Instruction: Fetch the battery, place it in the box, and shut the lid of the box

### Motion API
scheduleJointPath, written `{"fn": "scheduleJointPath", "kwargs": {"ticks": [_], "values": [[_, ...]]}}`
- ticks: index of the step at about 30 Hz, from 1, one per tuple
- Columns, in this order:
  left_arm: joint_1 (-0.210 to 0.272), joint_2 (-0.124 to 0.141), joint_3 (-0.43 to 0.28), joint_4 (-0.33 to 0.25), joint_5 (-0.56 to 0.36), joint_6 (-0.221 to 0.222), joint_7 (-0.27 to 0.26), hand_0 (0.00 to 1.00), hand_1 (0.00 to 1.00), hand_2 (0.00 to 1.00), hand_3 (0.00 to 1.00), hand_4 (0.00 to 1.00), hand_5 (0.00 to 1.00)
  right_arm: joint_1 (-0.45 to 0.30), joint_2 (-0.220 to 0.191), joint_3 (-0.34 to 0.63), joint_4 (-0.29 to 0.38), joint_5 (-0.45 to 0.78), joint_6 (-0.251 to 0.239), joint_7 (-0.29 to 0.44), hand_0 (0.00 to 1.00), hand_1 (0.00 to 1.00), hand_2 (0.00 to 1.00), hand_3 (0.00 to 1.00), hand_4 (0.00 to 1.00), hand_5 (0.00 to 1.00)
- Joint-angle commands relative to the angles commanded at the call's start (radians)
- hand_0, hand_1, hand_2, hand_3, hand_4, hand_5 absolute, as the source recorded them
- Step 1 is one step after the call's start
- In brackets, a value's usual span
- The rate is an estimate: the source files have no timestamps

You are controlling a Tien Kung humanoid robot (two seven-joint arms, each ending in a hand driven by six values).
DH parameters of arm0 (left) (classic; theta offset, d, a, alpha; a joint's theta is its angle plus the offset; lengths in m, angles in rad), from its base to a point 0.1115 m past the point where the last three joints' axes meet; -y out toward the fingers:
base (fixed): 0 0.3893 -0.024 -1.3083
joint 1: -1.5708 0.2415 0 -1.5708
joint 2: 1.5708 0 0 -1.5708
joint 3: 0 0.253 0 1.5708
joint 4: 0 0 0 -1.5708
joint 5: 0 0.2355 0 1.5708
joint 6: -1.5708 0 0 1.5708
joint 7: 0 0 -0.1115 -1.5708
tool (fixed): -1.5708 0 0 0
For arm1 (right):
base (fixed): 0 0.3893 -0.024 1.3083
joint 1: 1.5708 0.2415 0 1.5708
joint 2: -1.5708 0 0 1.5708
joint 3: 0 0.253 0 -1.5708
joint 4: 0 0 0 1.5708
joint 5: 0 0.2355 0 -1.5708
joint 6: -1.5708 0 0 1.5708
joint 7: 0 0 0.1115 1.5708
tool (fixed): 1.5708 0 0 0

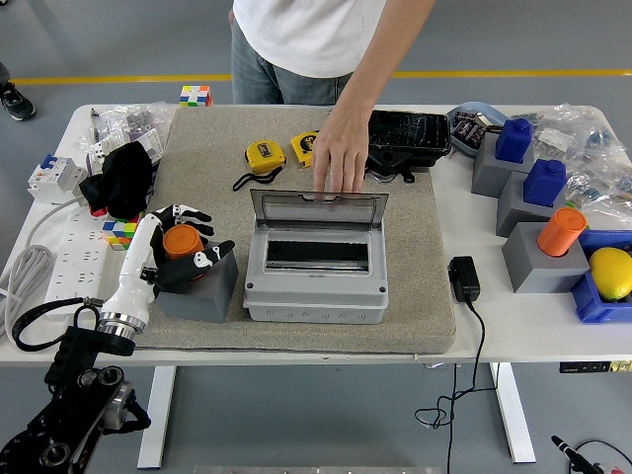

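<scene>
Broadly, the white counter [513, 326] carries a grey mat [415, 247], and the grey box [316, 272] sits on the mat's front middle; everything else is placed from this box. Its lid [316, 209] stands raised at the box's far edge, leaving the dark slot inside exposed. A person [306, 35] in a white top stands beyond the box at the counter's far side, and the person's hand [342, 148] reaches down with fingertips on the lid's top edge. Just behind that hand, right of it, lies a black case [410, 133]. Left of the box stands a grey block [202, 286] holding the orange battery [183, 240] upright on top. The left hand [186, 247] is closing around the battery, black fingers wrapped on both sides, its white forearm running down toward the counter's near-left edge. Behind the box, to the left, lie two yellow tape measures [265, 156]. Far right of the box stand more grey blocks with blue pieces [513, 138] and another orange cylinder [561, 232]. A black adapter [464, 278] lies just right of the mat. Far left of the box sits a white power strip [69, 262] and a black glove [123, 178].
</scene>
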Motion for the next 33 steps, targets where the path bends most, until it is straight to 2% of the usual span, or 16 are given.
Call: {"fn": "scheduleJointPath", "kwargs": {"ticks": [4,5,10,11,16,17,22,23,28,29,33], "values": [[0.001,0.000,0.004,0.001,-0.002,0.004,-0.001,0.238,0.341,0.342,0.382,0.998,0.140,-0.001,0.000,-0.003,0.000,0.002,0.000,0.000,0.853,0.786,0.767,0.837,0.998,0.998],[0.001,0.001,0.005,0.001,-0.002,0.005,-0.001,0.180,0.237,0.276,0.308,0.998,0.143,-0.001,0.000,-0.003,0.000,0.002,0.000,0.000,0.853,0.786,0.767,0.837,0.998,0.998],[0.004,0.001,0.011,0.002,-0.006,0.012,-0.003,0.180,0.237,0.276,0.308,0.998,0.143,-0.003,0.000,-0.005,0.000,0.002,0.000,0.000,0.853,0.786,0.767,0.837,0.998,0.998],[0.004,0.001,0.012,0.003,-0.006,0.014,-0.003,0.118,0.143,0.190,0.195,0.998,0.137,-0.003,0.000,-0.005,0.000,0.002,0.000,0.000,0.853,0.786,0.767,0.837,0.998,0.998],[0.004,0.002,0.020,0.004,-0.012,0.035,-0.009,0.118,0.143,0.190,0.195,0.998,0.137,-0.003,0.001,-0.008,0.000,0.005,-0.001,0.000,0.853,0.786,0.767,0.837,0.998,0.998],[0.003,0.002,0.024,0.004,-0.014,0.041,-0.011,0.070,0.085,0.136,0.132,0.982,0.117,-0.003,0.001,-0.008,0.000,0.006,-0.001,0.001,0.853,0.785,0.767,0.837,0.998,0.998],[-0.001,0.003,0.037,0.005,-0.028,0.046,-0.015,0.070,0.085,0.136,0.132,0.982,0.117,-0.001,0.001,-0.004,0.000,0.004,-0.001,0.000,0.853,0.785,0.767,0.837,0.998,0.998],[-0.003,0.004,0.039,0.005,-0.030,0.047,-0.016,0.059,0.070,0.120,0.116,0.924,0.143,-0.001,0.001,-0.004,0.000,0.005,-0.001,0.000,0.853,0.785,0.767,0.837,0.998,0.998],[-0.009,0.005,0.049,0.008,-0.057,0.061,-0.025,0.059,0.070,0.120,0.116,0.924,0.143,0.000,0.001,-0.001,0.000,0.005,-0.001,0.000,0.853,0.785,0.767,0.837,0.998,0.998],[-0.009,0.006,0.051,0.008,-0.061,0.062,-0.026,0.047,0.047,0.100,0.097,0.868,0.158,0.000,0.001,0.001,0.000,0.003,-0.001,0.000,0.853,0.785,0.767,0.837,0.998,0.998],[-0.013,0.005,0.056,0.009,-0.082,0.063,-0.030,0.047,0.047,0.100,0.097,0.868,0.158,-0.001,0.003,0.002,0.000,0.002,0.000,-0.001,0.853,0.786,0.767,0.837,0.998,0.998]]}}
